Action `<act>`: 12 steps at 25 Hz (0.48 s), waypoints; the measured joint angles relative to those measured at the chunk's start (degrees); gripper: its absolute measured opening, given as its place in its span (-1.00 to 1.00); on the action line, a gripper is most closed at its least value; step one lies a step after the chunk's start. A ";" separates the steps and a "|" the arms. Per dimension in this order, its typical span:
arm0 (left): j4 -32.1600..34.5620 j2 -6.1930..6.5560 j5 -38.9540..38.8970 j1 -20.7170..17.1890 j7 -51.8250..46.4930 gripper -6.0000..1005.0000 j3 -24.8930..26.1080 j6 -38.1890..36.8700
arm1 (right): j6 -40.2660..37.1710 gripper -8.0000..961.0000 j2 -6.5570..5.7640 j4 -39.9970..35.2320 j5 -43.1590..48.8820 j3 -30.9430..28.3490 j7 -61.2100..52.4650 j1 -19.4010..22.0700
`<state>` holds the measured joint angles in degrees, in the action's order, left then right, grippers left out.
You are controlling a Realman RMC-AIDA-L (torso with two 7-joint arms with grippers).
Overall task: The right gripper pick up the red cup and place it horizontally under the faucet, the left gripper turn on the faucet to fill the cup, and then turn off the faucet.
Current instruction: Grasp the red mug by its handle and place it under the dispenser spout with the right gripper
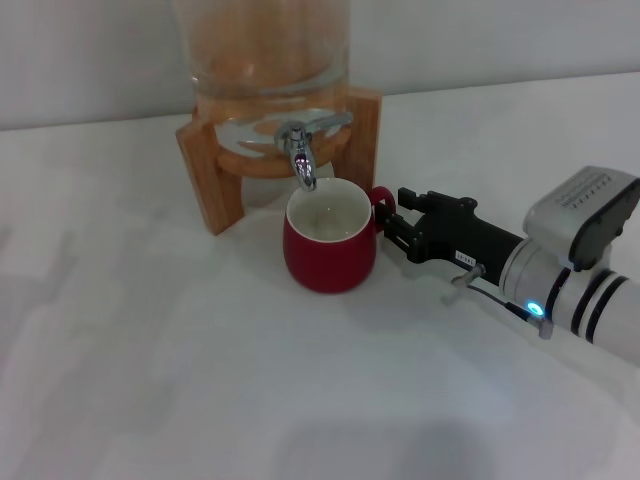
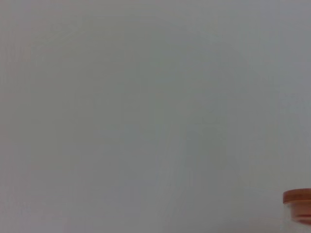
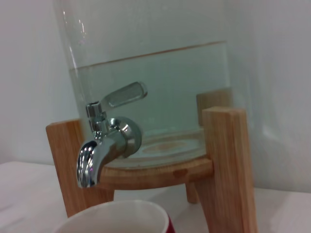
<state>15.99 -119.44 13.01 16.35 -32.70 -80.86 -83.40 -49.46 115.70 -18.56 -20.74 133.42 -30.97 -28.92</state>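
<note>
Your right gripper [image 1: 388, 222]: black fingers [image 1: 386, 232] set on either side of the handle of the red cup [image 1: 329, 247], close in on it; whether they actually press it you cannot tell from the head view. The arm runs back to the right and near, with a grey ribbed box on top and a small blue light on the wrist.

Red cup: upright on the white bench [image 1: 200, 380], cream inside showing, handle turned to the right toward your fingers. In the right wrist view only its pale rim and a sliver of red [image 3: 116, 218] show.

Faucet [image 1: 300, 150]: chrome, its spout pointing down just over the far left part of the cup's rim. The flat lever [image 3: 127, 93] angles upward and away from the spout.

Glass dispenser [image 1: 265, 60]: just behind the cup, seated in a wooden stand [image 1: 205, 170], clear liquid inside with the level visible in the right wrist view.

Your left gripper: not in sight in any view; the left wrist camera shows a blank pale surface and an orange-brown edge [image 2: 299, 204] in one corner.
</note>
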 joint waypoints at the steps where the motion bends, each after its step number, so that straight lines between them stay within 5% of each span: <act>1: 0.00 0.00 0.00 -0.02 0.00 0.74 0.01 0.00 | -0.27 -0.20 -0.04 -0.03 0.00 0.01 -0.02 0.21; 12: 0.00 0.00 0.00 -0.31 0.00 0.74 0.00 0.00 | -2.59 -0.20 -0.28 -0.08 0.08 1.14 -0.40 2.03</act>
<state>15.99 -119.44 13.01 16.05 -32.69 -80.86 -83.40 -52.05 115.42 -18.65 -20.66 134.56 -31.38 -26.88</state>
